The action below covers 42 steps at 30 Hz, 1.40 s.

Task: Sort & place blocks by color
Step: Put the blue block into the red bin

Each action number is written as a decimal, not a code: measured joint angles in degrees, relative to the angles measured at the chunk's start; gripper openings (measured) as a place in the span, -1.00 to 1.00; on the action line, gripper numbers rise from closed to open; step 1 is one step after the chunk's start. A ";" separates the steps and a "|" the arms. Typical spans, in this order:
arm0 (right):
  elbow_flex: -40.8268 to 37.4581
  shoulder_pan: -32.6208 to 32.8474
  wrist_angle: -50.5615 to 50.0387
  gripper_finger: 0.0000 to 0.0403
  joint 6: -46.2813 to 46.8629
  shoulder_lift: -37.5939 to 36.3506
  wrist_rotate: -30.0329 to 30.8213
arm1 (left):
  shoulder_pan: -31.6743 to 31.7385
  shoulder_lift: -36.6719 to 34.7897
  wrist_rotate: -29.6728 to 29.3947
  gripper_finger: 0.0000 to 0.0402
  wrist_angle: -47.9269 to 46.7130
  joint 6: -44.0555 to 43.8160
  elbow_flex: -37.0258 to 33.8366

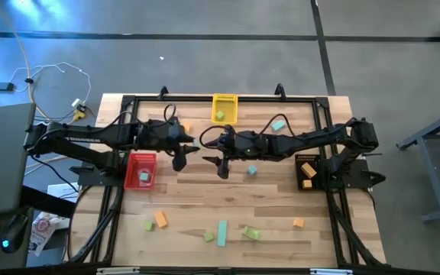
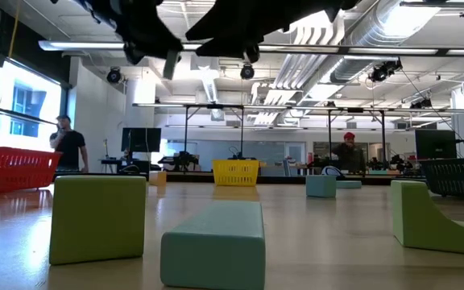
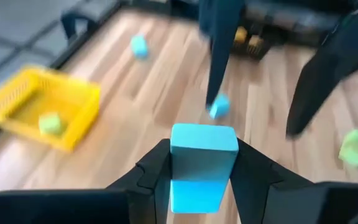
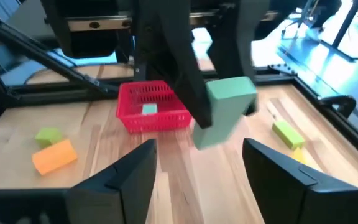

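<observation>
My left gripper (image 1: 179, 160) hovers over the table's middle, just right of the red bin (image 1: 140, 169), and is shut on a teal block (image 3: 204, 146). My right gripper (image 1: 222, 168) hangs open close beside it, facing it; its wrist view shows that block (image 4: 229, 109) in front of the red bin (image 4: 154, 107). A loose teal cube (image 1: 251, 171) and another teal block (image 1: 279, 124) lie near the right arm. Along the near edge rest an orange block (image 1: 160, 220), green blocks (image 1: 149, 225) (image 1: 250, 232), a teal bar (image 1: 221, 233) and an orange cube (image 1: 298, 223). My left gripper pinches the teal block between its two fingers, one on each opposite side face (image 3: 178, 165). The fingers (image 4: 185, 81) come from above, slanting down. The block is lifted clear of the table and sits tilted at their lower ends.
The yellow bin (image 1: 224, 107) at the far edge holds a green block (image 1: 219, 115). The red bin holds a teal block (image 1: 145, 176). The black bin (image 1: 308, 172) on the right holds orange blocks. A black frame runs around the table's edges. People stand in the room beyond.
</observation>
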 joint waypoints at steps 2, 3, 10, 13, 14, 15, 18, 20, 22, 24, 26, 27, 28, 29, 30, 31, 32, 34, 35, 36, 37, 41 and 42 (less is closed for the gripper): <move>0.00 0.00 -0.68 0.10 0.02 0.00 0.13 | -0.79 -0.29 -1.65 -0.47 -4.18 -2.43 -0.02; 0.00 0.00 -0.78 0.10 0.04 0.00 0.23 | -1.21 -0.51 -2.52 -0.47 -6.02 -3.62 -0.02; 0.00 0.00 -1.23 0.10 -0.05 0.00 0.53 | -4.56 -0.50 -6.34 -0.46 -20.99 -12.46 -0.02; 0.00 -0.02 -1.44 0.10 -0.37 0.00 1.54 | -5.85 -0.50 -7.36 -0.46 -26.49 -15.35 -0.02; 0.00 -0.02 -1.65 0.10 -0.39 0.00 2.04 | -6.18 -0.50 -7.87 -0.46 -28.35 -16.57 -0.02; 0.00 -0.02 -1.96 0.10 -0.42 0.00 2.50 | -6.51 -0.50 -8.11 -0.46 -30.05 -17.75 -0.02; 0.00 -0.04 -2.86 0.10 -0.46 0.00 3.55 | -7.54 -0.50 -8.55 -0.46 -34.73 -20.99 -0.02; 0.00 -0.04 -3.44 0.10 -0.46 0.00 3.87 | -8.19 -0.50 -8.57 -0.46 -37.76 -22.86 -0.02; 0.00 -0.04 -4.02 0.10 -0.46 0.00 3.90 | -8.69 -0.50 -8.59 -0.45 -40.84 -24.33 -0.02; 0.00 -0.04 -4.41 0.10 -0.46 0.00 3.90 | -8.99 -0.50 -8.92 -0.45 -43.88 -25.70 -0.02; 0.00 -0.04 -4.65 0.10 -0.46 0.00 3.91 | -9.01 -0.50 -9.18 -0.45 -47.49 -27.82 -0.02; 0.00 -0.04 -4.71 0.10 -0.46 0.00 3.91 | -9.01 -0.50 -9.18 -0.45 -49.16 -28.99 -0.02; 0.00 -0.04 -4.75 0.10 -0.46 0.00 3.91 | -9.01 -0.50 -9.16 -0.45 -50.91 -30.23 -0.02; 0.00 -0.04 -4.77 0.10 -0.46 0.00 3.91 | -9.01 -0.50 -9.07 -0.45 -52.84 -31.29 -0.02; 0.00 -0.04 -4.83 0.10 -0.46 0.00 3.91 | -9.01 -0.50 -8.73 -0.44 -54.67 -32.20 -0.02; 0.00 -0.04 -4.95 0.10 -0.47 0.00 3.91 | -9.01 -0.50 -8.35 -0.44 -56.37 -32.84 -0.02; 0.00 -0.04 -5.11 0.10 -0.48 0.00 3.91 | -9.01 -0.50 -8.09 -0.44 -57.93 -33.48 -0.02; 0.00 -0.04 -5.14 0.10 -0.46 0.00 3.91 | -9.01 -0.50 -7.86 -0.44 -60.19 -34.42 -0.02; 0.00 -0.04 -5.14 0.10 -0.47 0.00 3.94 | -9.01 -0.50 -7.83 -0.44 -60.86 -34.90 -0.02; 0.00 -0.04 -5.14 0.10 -0.48 0.00 3.94 | -9.01 -0.50 -7.58 -0.44 -61.13 -35.48 -0.09; 0.00 -0.04 -5.14 0.10 -0.48 0.00 3.92 | -8.98 -0.50 -7.06 -0.44 -61.11 -35.99 -0.37; 0.00 -0.03 -5.16 0.10 -0.48 0.00 3.94 | -8.97 -0.27 -3.76 -0.44 -60.89 -36.33 -2.38; 0.00 -0.04 -5.14 0.10 -0.46 0.00 3.94 | -8.90 0.13 -3.38 -0.44 -60.23 -35.84 -2.40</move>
